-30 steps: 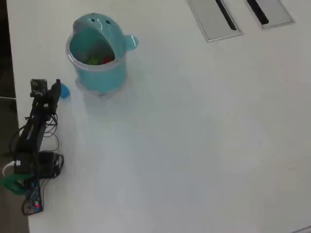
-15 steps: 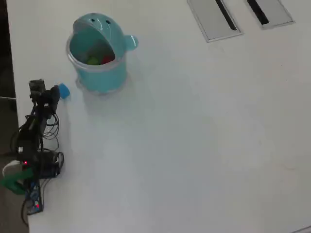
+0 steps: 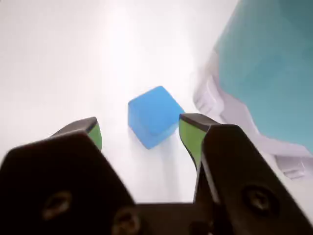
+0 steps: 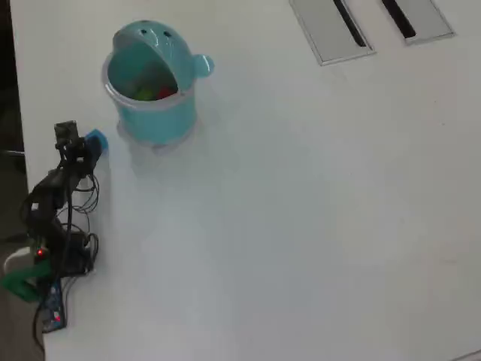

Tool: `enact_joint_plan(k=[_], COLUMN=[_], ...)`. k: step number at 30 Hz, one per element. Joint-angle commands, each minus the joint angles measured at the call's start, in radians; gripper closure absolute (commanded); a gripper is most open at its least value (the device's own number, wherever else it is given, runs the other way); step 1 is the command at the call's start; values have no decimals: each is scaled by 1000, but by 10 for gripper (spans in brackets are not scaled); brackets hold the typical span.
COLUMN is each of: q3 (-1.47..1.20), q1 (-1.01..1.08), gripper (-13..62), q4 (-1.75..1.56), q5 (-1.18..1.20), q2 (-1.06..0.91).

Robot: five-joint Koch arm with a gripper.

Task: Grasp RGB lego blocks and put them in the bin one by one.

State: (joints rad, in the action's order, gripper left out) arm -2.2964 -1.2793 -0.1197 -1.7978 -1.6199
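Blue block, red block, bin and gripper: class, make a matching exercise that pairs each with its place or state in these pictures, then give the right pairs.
Things:
1. blue block
2. red block
3. bin
4. gripper

Places or states:
A. open, jaws apart on either side of a block
B. stands upright on the white table, mouth showing in the overhead view
C. lies inside the bin beside a yellow-green block
D. rests on the table next to the bin, between the green-padded fingertips

Pairs: 1-D, 2-C, 3-B, 4-A
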Motion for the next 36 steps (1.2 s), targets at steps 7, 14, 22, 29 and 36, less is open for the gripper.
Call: enact_joint_plan(k=[7, 14, 22, 29, 36], q3=[189, 210, 249, 261, 276], q1=[18, 23, 55, 58, 55], gripper=[211, 210, 210, 210, 228], q4=[-87, -97, -97, -123, -124], q5=[-32, -32, -32, -32, -28], q2=[101, 169, 224, 281, 307])
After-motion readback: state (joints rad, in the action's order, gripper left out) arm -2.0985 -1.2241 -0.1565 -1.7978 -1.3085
